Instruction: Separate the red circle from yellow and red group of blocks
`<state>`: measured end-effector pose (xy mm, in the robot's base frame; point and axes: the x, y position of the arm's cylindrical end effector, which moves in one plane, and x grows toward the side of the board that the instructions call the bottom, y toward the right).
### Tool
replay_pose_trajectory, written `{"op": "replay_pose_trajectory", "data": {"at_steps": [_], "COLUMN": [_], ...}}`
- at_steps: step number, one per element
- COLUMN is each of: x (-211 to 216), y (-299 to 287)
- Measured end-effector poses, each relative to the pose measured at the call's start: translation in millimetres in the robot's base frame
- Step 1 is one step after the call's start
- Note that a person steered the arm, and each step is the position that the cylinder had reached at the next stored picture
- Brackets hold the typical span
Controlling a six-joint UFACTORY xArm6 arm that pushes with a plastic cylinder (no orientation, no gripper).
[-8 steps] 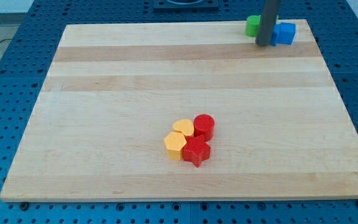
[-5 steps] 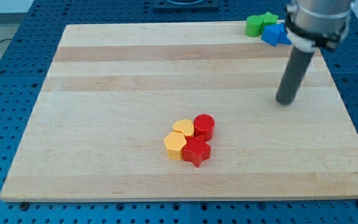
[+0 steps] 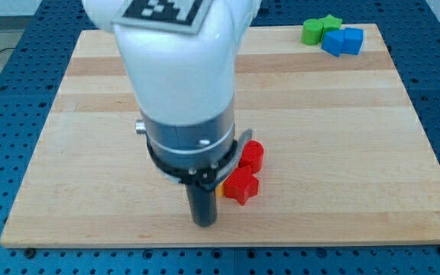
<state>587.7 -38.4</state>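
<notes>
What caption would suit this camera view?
Rod's tip beside red star block, red circle block behind; arm hides yellow blocks.

- Bright, even light falls from overhead across the bench [image 3: 342, 145]; the wood shows no glare.
- Shadows are faint: a thin dark edge under the red circle [image 3: 251, 156] and the red star-shaped block [image 3: 241, 186].
- The white arm housing [image 3: 178, 61] looms close, slightly soft, with a gentle sheen.
- Far blocks stay sharp.
</notes>
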Motion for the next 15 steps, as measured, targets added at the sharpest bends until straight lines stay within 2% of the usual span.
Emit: {"op": "replay_pose_trajectory", "data": {"at_steps": [2, 3, 4, 5, 7, 8, 9, 10, 12, 13, 14, 15], "x": [-40.1, -35.5, -10.9, -2.5, -66.1, -88.9, -92.1, -119.4, -156.5, -161.2, -153.5, -114.9], "y": [41.7, 31.4, 32.1, 51.9, 54.8, 54.8, 52.4, 50.9, 125.0, 116.1, 65.8, 61.1]}}
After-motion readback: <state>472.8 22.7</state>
